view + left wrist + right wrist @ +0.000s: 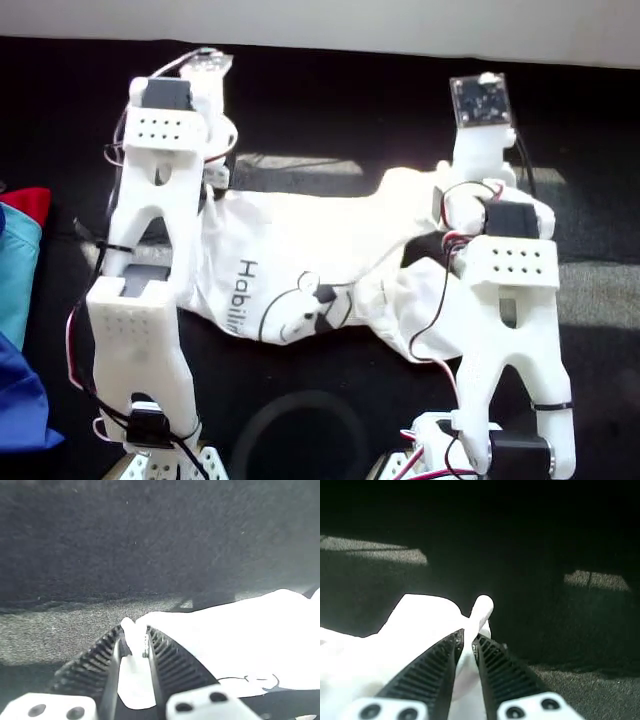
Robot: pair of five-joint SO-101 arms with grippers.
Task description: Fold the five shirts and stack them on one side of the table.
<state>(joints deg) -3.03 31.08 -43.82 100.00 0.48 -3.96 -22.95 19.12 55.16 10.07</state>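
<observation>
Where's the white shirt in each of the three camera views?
High view: white shirt spread mid-table between the two arms.
Left wrist view: white shirt, its edge pinched in the left tool.
Right wrist view: white shirt, a fold pinched in the right tool.
Shared landmark: the black table cover.

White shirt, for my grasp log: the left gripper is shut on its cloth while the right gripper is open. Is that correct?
Not quite. The right gripper is not open: the right wrist view shows its jaws shut on a fold of the white shirt. The left gripper is shut on the cloth, as you said.
</observation>
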